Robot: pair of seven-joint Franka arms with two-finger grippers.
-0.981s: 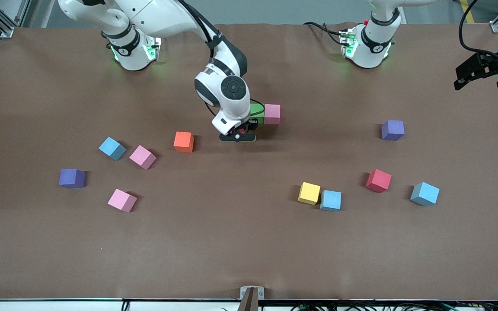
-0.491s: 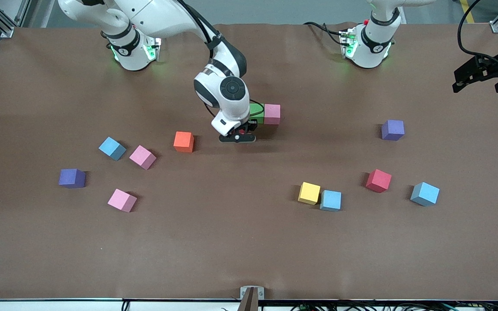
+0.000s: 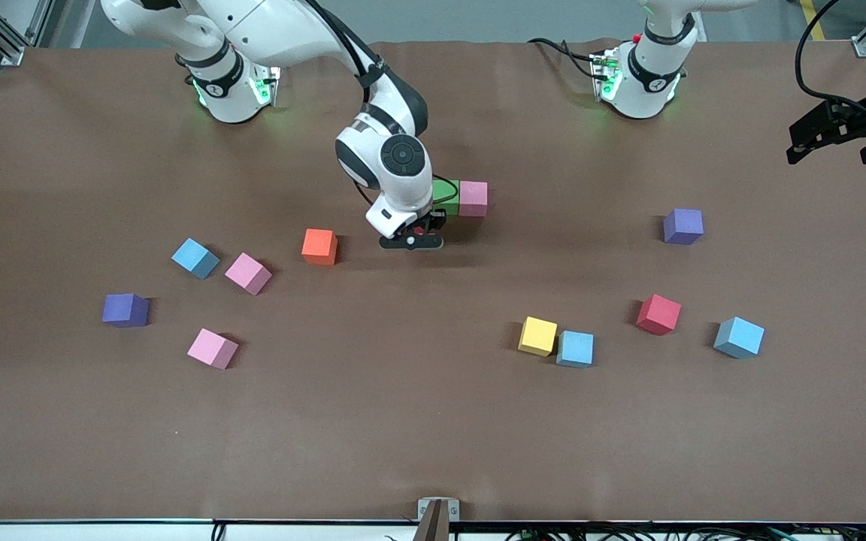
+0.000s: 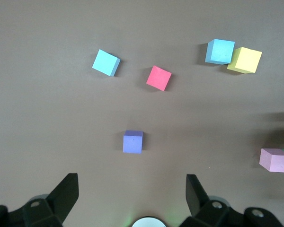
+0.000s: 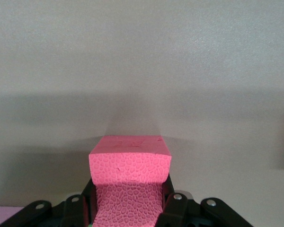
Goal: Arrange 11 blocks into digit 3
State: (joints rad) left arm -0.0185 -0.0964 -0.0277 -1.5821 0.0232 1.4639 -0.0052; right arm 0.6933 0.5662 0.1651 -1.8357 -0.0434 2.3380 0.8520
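brown matte table, right hand clamped on red block, left hand apart, waiting

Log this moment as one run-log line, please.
right gripper: shut on red block, beside green block | green block: touching pink block | left gripper: open, waiting over table's left-arm end
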